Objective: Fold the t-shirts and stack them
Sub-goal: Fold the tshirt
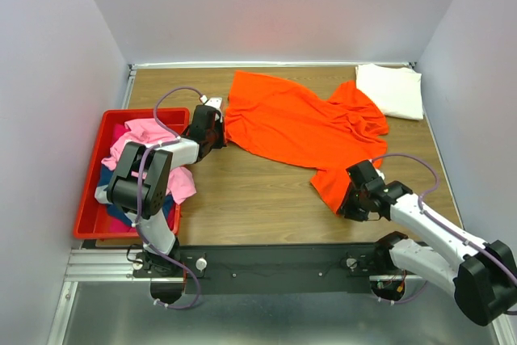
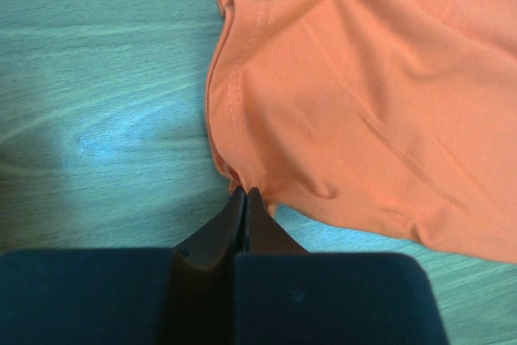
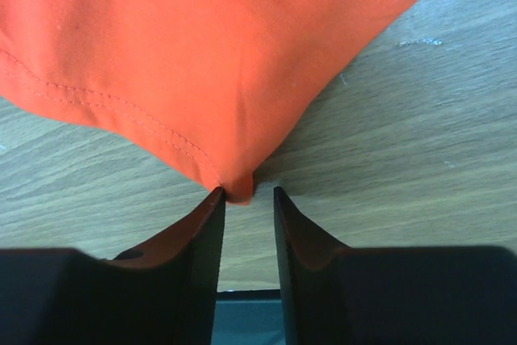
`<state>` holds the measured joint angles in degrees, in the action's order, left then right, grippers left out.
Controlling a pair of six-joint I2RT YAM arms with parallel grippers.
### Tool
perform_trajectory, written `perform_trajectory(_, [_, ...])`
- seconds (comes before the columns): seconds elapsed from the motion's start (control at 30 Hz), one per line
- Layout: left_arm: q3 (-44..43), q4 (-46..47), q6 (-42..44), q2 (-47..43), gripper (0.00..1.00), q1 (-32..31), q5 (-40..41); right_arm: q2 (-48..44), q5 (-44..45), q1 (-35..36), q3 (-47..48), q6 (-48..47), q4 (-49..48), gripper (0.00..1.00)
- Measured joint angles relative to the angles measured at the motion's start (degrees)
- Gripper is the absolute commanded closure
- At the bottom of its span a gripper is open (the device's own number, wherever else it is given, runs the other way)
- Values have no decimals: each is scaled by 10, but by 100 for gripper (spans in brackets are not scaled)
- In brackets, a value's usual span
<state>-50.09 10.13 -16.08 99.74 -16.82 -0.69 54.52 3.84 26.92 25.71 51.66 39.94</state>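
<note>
The orange t-shirt (image 1: 291,123) is lying spread and rumpled across the far half of the tabletop (image 1: 242,199), the left tool (image 2: 245,196) is pinching its hem with jaws together, and the right tool (image 3: 246,195) is standing apart, the shirt's near corner sitting between its tips.
</note>
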Motion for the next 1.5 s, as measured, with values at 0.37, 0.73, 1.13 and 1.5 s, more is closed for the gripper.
perform_trajectory(0.37, [0, 0, 0, -4, 100, 0, 0, 19, -3, 2, -5, -7, -21, 100])
perform_trajectory(0.73, [39, 5, -23, -85, 100, 4, 2, 4, -6, 9, 17, -20, 25, 100])
perform_trajectory(1.13, [155, 5, -83, -242, 100, 4, 19, -65, -12, 43, 64, -20, 97, 100])
perform_trajectory(1.5, [226, -17, -119, -386, 100, 4, 36, -156, -19, 50, 91, -10, 177, 100])
